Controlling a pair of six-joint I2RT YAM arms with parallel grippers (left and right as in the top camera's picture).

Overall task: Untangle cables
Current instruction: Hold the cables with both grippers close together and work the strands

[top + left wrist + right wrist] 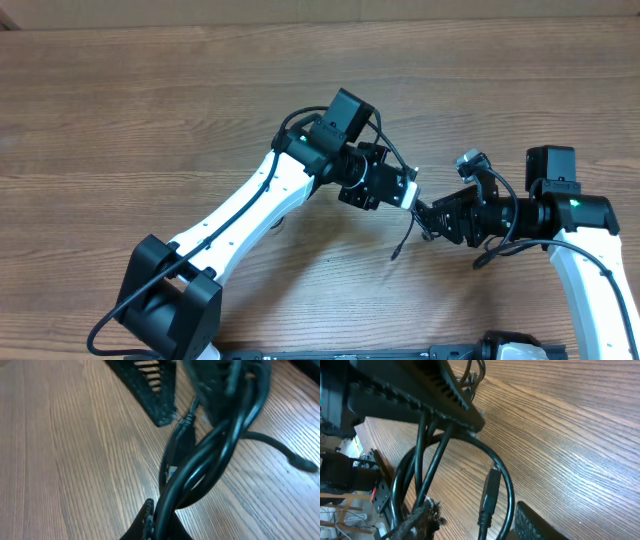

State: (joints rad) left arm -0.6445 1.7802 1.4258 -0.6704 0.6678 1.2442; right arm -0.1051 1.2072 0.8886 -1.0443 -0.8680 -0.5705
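The cables [404, 236] are thin black cords bunched between my two grippers over the middle of the wooden table, with one free end hanging down above the wood. My left gripper [408, 196] is shut on the bundle. In the left wrist view the cords [210, 455] run up out of its jaws [161, 527], and a plug end [303, 464] hangs above the wood. My right gripper [430, 216] faces it closely. In the right wrist view its fingers [475, 512] are apart, with a cable loop [506, 476] and a black plug [490, 493] between them.
The wooden table [150, 110] spreads around both arms. The left arm's white link [250, 205] crosses the lower left, and the right arm [585, 250] stands at the right edge. Robot base hardware [350, 475] shows at the left of the right wrist view.
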